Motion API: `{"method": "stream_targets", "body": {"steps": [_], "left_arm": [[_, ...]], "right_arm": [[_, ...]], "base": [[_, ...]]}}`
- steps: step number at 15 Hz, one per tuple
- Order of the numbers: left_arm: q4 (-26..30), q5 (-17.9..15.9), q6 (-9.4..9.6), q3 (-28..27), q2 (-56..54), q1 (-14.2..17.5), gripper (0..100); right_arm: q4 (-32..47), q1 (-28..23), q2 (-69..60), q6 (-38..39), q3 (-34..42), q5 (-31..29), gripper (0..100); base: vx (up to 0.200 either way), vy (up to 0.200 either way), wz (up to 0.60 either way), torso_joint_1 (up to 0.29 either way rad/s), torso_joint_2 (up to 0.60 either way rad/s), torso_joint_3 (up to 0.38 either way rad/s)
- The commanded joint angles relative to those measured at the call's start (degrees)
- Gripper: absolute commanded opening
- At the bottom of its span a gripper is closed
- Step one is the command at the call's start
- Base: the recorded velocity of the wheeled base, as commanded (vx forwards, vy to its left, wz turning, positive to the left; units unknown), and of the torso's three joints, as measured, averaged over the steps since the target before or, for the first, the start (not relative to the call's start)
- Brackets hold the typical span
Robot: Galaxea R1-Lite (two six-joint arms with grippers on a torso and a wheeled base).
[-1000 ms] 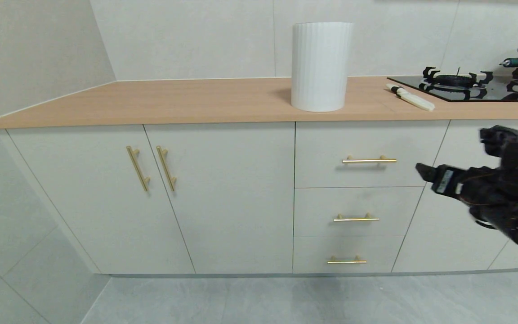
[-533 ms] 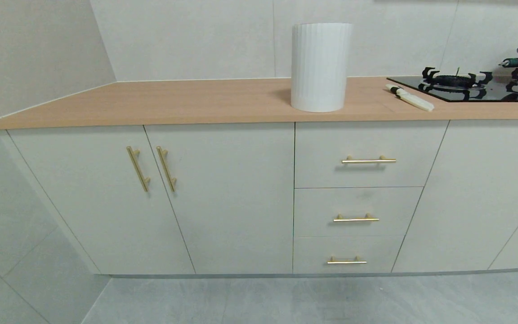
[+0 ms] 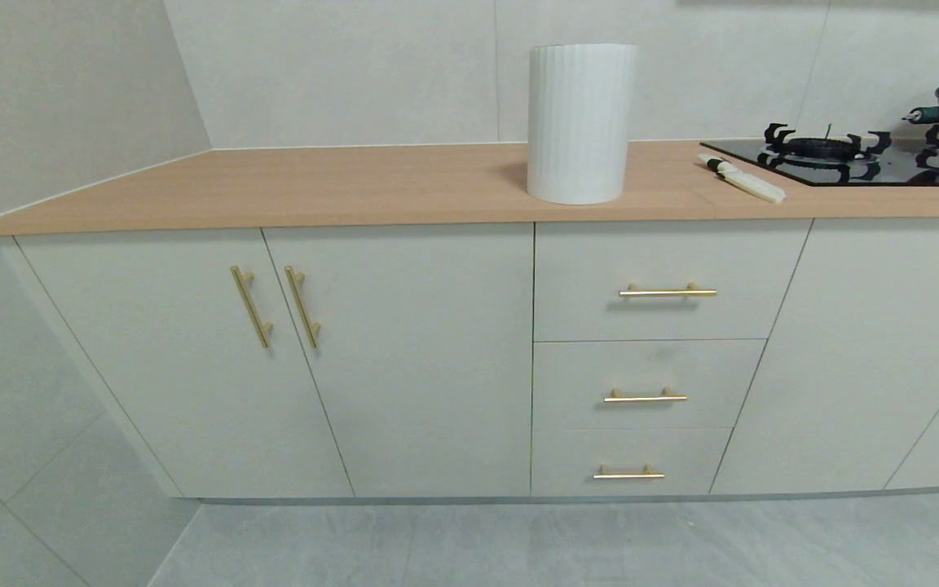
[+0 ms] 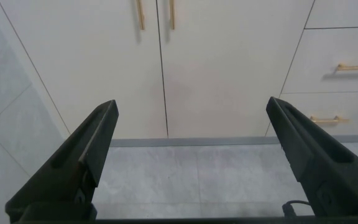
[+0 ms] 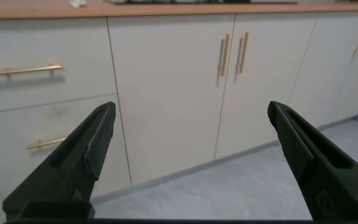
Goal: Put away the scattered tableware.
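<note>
Knife, cream blade with dark handle (image 3: 742,177), lies flat on the light wooden countertop (image 3: 315,183), right side. It sits just beside the near-left corner of the black glass gas hob (image 3: 844,159), well apart from the tall white ribbed cylinder container (image 3: 577,122) to its left. We see both pincers low, below counter level, well apart from the knife. Right pincer (image 5: 191,109) is released, fingers spread wide, holding nothing. It faces the grey drawer fronts with brass bar handles (image 5: 27,70) and the cabinet doors (image 5: 166,87). Left pincer (image 4: 191,107) is likewise released and empty, pointing at the foot of the double doors (image 4: 160,62) over grey floor tiles (image 4: 197,174). Versus a second ago: right arm has pulled away from its spot in front of the right-hand cabinet door beside the top drawer. Knife and container lie where they were.
</note>
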Motion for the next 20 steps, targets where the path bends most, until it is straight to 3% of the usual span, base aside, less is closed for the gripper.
{"method": "stream_targets", "body": {"steps": [1, 4, 5, 7, 13, 15, 20], "left_arm": [[-0.01, 0.01, 0.02, 0.01, 0.02, 0.01, 100], [-0.01, 0.01, 0.02, 0.01, 0.02, 0.01, 100], [-0.01, 0.01, 0.02, 0.01, 0.02, 0.01, 100], [-0.01, 0.01, 0.02, 0.01, 0.02, 0.01, 100], [-0.01, 0.01, 0.02, 0.01, 0.02, 0.01, 100], [-0.01, 0.01, 0.02, 0.01, 0.02, 0.01, 100], [-0.01, 0.01, 0.20, 0.01, 0.02, 0.01, 100]], "right_arm": [[-0.75, -0.66, -3.57, 1.92, 3.65, 1.05, 100], [-4.62, -0.66, -3.57, 9.74, 11.91, 16.52, 100], [-6.37, -0.66, -3.57, 9.91, 13.93, 18.63, 100], [-9.01, -0.66, -3.57, 9.74, 17.36, 19.51, 100], [-6.02, -0.66, -3.57, 8.51, 17.36, 27.50, 100], [-2.42, -0.75, -3.48, 5.26, 17.27, 27.59, 100], [-3.39, -0.75, -3.57, 6.13, 17.36, 27.33, 100]], "base": [[0.000, 0.000, 0.00, 0.000, 0.00, 0.000], [0.000, 0.000, 0.00, 0.000, 0.00, 0.000], [0.000, 0.000, 0.00, 0.000, 0.00, 0.000], [0.000, 0.000, 0.00, 0.000, 0.00, 0.000], [0.000, 0.000, 0.00, 0.000, 0.00, 0.000], [0.000, 0.000, 0.00, 0.000, 0.00, 0.000], [0.000, 0.000, 0.00, 0.000, 0.00, 0.000]]}}
